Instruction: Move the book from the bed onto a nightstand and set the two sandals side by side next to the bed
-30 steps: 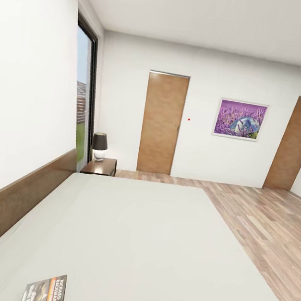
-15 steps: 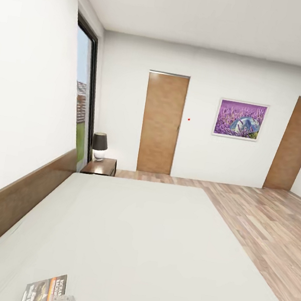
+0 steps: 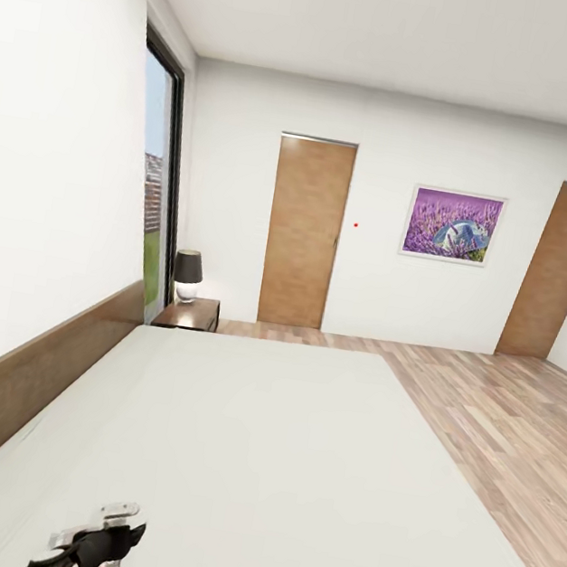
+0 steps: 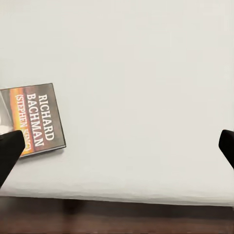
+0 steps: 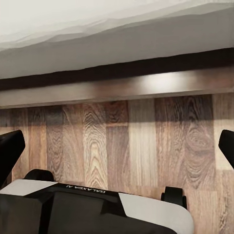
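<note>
Left wrist view gives me my best look at the book (image 4: 34, 119): it lies flat on the pale mattress of the bed (image 4: 141, 73), close to the mattress edge, with the dark wooden bed frame showing just past that edge. My left gripper (image 4: 117, 148) hangs above the mattress with its two black fingertips spread wide. One fingertip (image 4: 9, 151) overlaps a corner of the book in the picture; I cannot tell whether it touches the cover. The other fingertip is well away from the book, over bare mattress, so most of the gap between them holds plain sheet.

The cover reads "RICHARD BACHMAN" in white capitals, with "STEPHEN" in outlined letters on the orange band beside it; the rest of that line is blurry but visible beside the fingertip.

In the head view the left gripper (image 3: 91, 542) sits at the near left corner of the bed (image 3: 291, 468), and it covers nearly all of the book, of which just a sliver peeks out beneath. At the far left, past the headboard, a nightstand (image 3: 189, 313) carries a small lamp (image 3: 188, 274) with a dark shade.

In the right wrist view my right gripper (image 5: 117, 146) is also spread open, holding nothing, low over the plank floor (image 5: 122, 141) beside the bed frame. The robot's own body (image 5: 73, 209) below it bears small white lettering that looks like "GALAXEA".
</note>
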Motion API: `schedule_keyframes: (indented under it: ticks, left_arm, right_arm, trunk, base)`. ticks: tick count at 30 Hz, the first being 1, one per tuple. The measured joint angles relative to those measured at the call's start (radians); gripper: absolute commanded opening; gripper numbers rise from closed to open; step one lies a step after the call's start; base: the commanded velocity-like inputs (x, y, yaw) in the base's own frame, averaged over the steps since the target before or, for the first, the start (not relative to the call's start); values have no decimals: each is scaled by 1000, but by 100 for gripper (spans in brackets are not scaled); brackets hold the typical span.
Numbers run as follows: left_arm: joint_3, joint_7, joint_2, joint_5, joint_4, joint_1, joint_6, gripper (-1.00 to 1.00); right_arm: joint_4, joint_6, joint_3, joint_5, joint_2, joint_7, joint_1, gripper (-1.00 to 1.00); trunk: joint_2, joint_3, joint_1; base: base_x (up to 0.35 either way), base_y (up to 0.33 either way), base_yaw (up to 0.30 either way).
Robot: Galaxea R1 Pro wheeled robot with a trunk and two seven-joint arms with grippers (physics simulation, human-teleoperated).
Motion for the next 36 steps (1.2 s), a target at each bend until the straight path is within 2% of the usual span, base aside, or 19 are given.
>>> schedule_keyframes:
  ticks: [18,36]
  left_arm:
    - [1,0,0,3,27,0,0,100]
    - [1,0,1,3,26,0,1,100]
  right_arm:
    - [-1,-4,0,1,0,0,0,100]
    - [0,-5,0,6,1,-1,0,100]
  trunk:
    - [0,-2,0]
    - [0,-28,0]
  base:
    - [0,0,0]
    - [0,0,0]
